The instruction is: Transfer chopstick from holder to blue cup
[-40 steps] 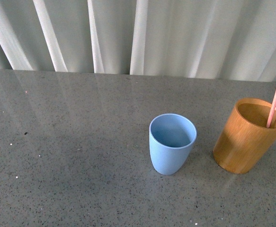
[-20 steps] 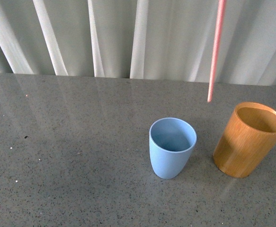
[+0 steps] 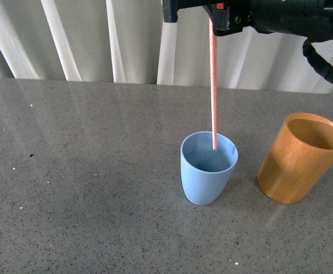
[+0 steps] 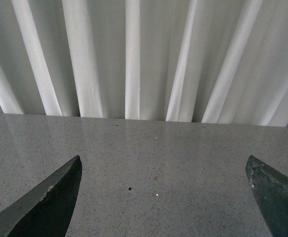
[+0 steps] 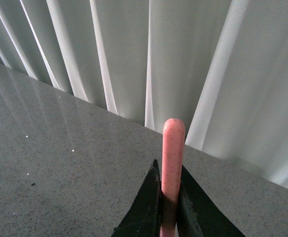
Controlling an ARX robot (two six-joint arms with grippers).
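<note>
I count one pink chopstick (image 3: 214,85), one blue cup (image 3: 208,177), one round wooden holder (image 3: 300,160). Right end effector (image 3: 215,11) clamps chopstick upright over cup; left end effector (image 4: 166,192) spread, empty.

So the cup (image 3: 208,177) sits on the table (image 3: 86,171), a bit right of the middle, and the holder (image 3: 300,168) stands just beside it on its right, not touching. The chopstick (image 3: 213,85) hangs upright over the cup, lower tip in the cup's mouth, top end pinched in the right gripper (image 3: 215,14) above. A curtain (image 3: 97,40) hangs behind the table's far edge.
</note>
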